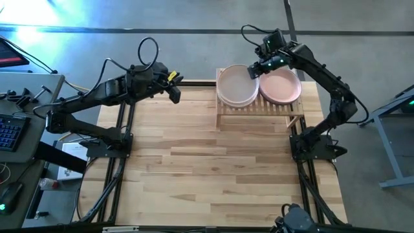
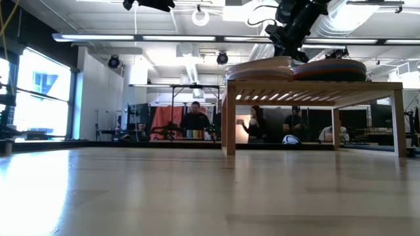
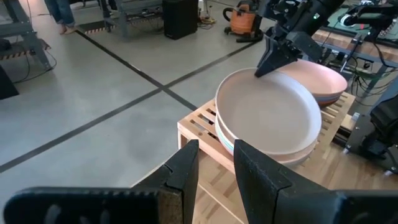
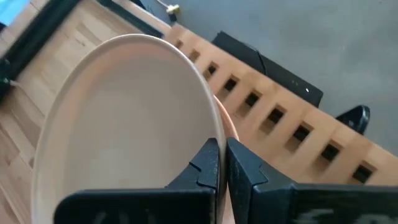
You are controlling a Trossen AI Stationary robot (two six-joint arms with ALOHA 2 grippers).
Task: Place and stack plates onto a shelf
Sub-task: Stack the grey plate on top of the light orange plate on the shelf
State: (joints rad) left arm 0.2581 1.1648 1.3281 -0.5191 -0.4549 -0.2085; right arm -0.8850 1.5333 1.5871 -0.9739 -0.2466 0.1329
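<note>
Two stacks of plates rest on the slatted wooden shelf [image 1: 259, 118] at the table's far right. The left stack is topped by a beige-grey plate [image 1: 236, 84], the right stack by a peach plate [image 1: 282, 86]. My right gripper [image 1: 253, 70] is shut and slants down between the two stacks, its tips at the beige-grey plate's rim [image 4: 214, 127]. My left gripper [image 1: 174, 92] hovers open above the table's far left part, left of the shelf, with nothing between its fingers [image 3: 186, 165]. My right gripper's shut fingertips [image 3: 266, 67] stand at the far right rim of the beige-grey top plate, coming from above and the far side, slanting down. Whether they touch the rim, I cannot tell. The plate lies tilted on its stack.
The shelf [image 2: 315, 87] stands on legs with open space beneath it. The butcher-block tabletop [image 1: 207, 168] stretches bare in front of the shelf. People stand in the room far behind the table in the low view.
</note>
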